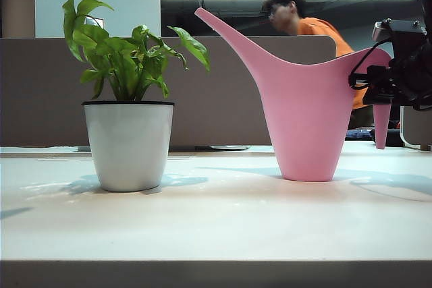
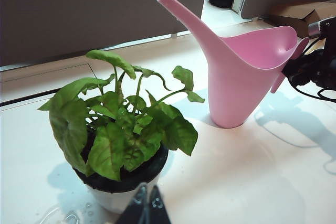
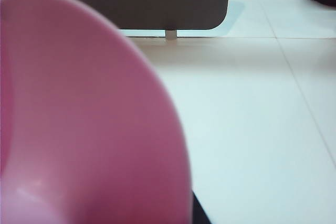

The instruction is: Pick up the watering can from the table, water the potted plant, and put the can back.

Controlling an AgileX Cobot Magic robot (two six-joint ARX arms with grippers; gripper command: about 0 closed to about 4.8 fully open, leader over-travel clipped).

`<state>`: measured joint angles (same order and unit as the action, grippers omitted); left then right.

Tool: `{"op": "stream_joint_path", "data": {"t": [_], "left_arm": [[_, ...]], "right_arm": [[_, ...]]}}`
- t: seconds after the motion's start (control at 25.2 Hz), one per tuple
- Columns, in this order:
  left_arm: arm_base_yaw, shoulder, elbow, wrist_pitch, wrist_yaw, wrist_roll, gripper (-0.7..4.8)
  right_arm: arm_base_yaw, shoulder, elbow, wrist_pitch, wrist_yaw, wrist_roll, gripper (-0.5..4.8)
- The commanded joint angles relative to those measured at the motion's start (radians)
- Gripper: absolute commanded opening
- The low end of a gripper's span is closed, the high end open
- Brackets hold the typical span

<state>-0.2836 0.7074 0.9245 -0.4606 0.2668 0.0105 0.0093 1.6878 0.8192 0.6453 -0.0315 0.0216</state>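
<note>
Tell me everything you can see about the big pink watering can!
The tall smooth pink plastic watering can stands upright on the pale beige table, right of the potted plant and apart from it. Its body tapers downward; a long thin spout rises toward the plant. The right gripper is at its hooked handle. Inside is hidden.

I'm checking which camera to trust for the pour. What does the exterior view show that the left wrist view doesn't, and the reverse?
Only the exterior view: the white pot's full side, a person in orange behind the divider, and the table's front edge.

Only the left wrist view: the soil from above, the watering can's open top, and the left gripper near the pot.

Both: the potted plant, the pink watering can standing upright, and the right gripper at its handle.
</note>
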Motion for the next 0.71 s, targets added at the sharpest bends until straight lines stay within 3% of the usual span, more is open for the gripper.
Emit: {"op": "stream_joint_path", "data": {"t": [0.04, 0.44, 0.71], "left_arm": [[0.000, -0.001, 0.006, 0.006, 0.001, 0.035, -0.05], [0.000, -0.001, 0.006, -0.017, 0.000, 0.047, -0.05], [0.000, -0.001, 0.006, -0.018, 0.000, 0.069, -0.05]], "right_arm": [[0.000, -0.005, 0.005, 0.095, 0.014, -0.005, 1.11], [0.000, -0.017, 0.007, 0.279, 0.010, -0.034, 1.06], [0.000, -0.089, 0.007, 0.294, -0.029, -0.103, 1.06]]}}
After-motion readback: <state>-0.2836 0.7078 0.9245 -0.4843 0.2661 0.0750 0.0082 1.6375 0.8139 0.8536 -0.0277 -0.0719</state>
